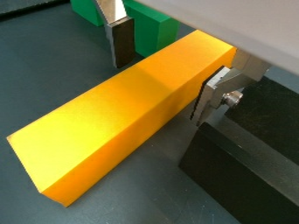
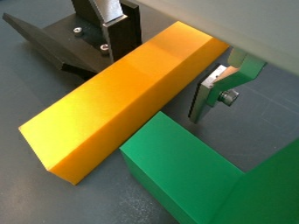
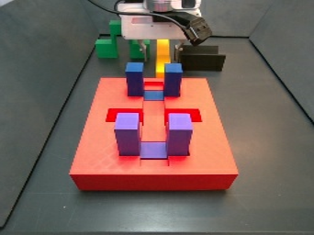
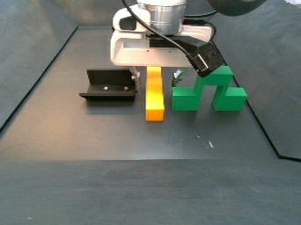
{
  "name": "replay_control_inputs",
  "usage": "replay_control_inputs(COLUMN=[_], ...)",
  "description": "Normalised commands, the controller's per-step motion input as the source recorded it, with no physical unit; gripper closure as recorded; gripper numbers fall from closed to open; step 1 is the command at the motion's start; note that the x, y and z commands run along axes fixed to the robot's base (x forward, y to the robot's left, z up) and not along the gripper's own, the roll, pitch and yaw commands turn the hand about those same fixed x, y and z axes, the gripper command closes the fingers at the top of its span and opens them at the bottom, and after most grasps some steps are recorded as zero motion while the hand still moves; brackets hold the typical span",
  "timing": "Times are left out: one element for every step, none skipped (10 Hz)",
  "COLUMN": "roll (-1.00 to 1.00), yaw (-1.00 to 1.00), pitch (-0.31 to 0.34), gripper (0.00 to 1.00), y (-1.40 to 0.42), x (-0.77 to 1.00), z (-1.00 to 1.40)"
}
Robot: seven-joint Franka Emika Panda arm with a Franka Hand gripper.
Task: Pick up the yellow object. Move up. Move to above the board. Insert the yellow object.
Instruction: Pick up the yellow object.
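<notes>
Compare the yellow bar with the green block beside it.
The yellow object is a plain straight bar; the green block is stepped. The yellow object lies between the gripper's fingers; the green block sits outside them. Both rest on the dark floor.

gripper (image 4: 154,67) fingers straddle yellow object (image 4: 154,94); green block (image 4: 202,91), fixture (image 4: 108,85) flank (seemingly close).

I find no text, label, brand or number to read on anything around me. My gripper (image 4: 154,63) sits at twelve o'clock over the table; its white housing looks blank, though the side views are coarse.
</notes>
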Motion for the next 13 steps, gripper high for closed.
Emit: replay_control_inputs(roll=[0.0, 0.0, 0.0, 0.0, 0.0, 0.0, 0.0, 0.0, 0.0, 0.0, 0.0, 0.0, 0.0], yaw=[0.0, 0.0, 0.0, 0.0, 0.0, 0.0, 0.0, 0.0, 0.0, 0.0, 0.0, 0.0, 0.0], pitch=[0.0, 0.0, 0.0, 0.0, 0.0, 0.0, 0.0, 0.0, 0.0, 0.0, 0.0, 0.0, 0.0], gripper=[0.0, 1.0, 1.0, 1.0, 1.0, 1.0, 1.0, 1.0, 1.0, 1.0, 1.0, 1.0, 1.0], y=[0.0, 0.0, 0.0, 0.0, 0.0, 0.0, 0.0, 0.0, 0.0, 0.0, 0.0, 0.0, 0.0], x=[0.0, 0.0, 0.0, 0.0, 0.0, 0.0, 0.0, 0.0, 0.0, 0.0, 0.0, 0.0, 0.0], z=[0.0, 0.0, 0.0, 0.0, 0.0, 0.0, 0.0, 0.0, 0.0, 0.0, 0.0, 0.0, 0.0])
